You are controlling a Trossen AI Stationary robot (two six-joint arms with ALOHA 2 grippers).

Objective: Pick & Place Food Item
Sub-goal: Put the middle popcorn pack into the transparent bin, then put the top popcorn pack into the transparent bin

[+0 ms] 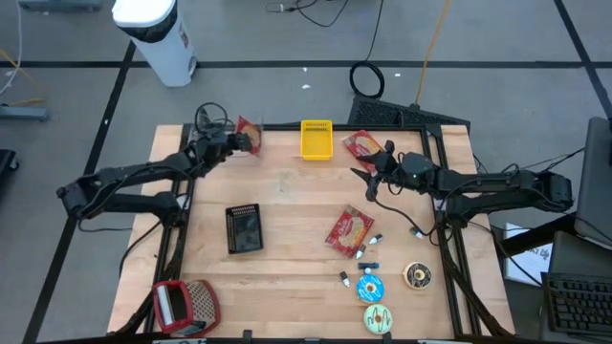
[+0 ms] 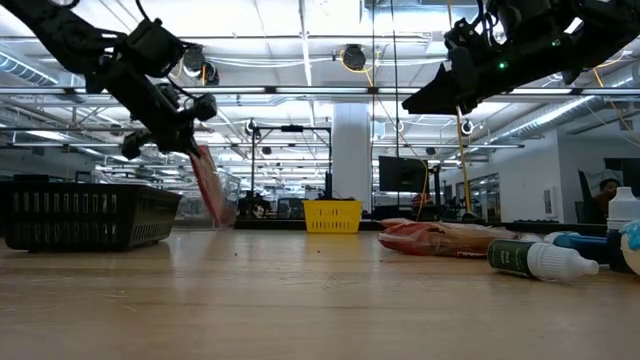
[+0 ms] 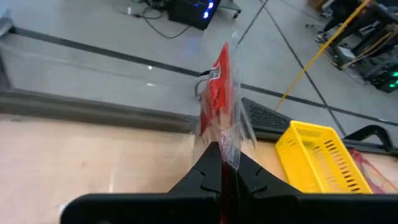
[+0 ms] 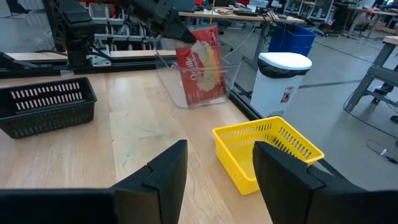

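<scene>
Left tool (image 1: 251, 141) pinched closed and raised; right tool (image 1: 366, 175) spread, aloft.

Basket (image 1: 316, 139) at the table's (image 1: 287, 191) far edge, between the left hand's (image 1: 251, 143) packet (image 1: 250, 130) and the right hand (image 1: 367, 174).

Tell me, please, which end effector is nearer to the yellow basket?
The right end effector is slightly nearer to the yellow basket, hovering open toward the table's middle. The left end effector, shut on the red food packet, hangs beside the basket.
</scene>
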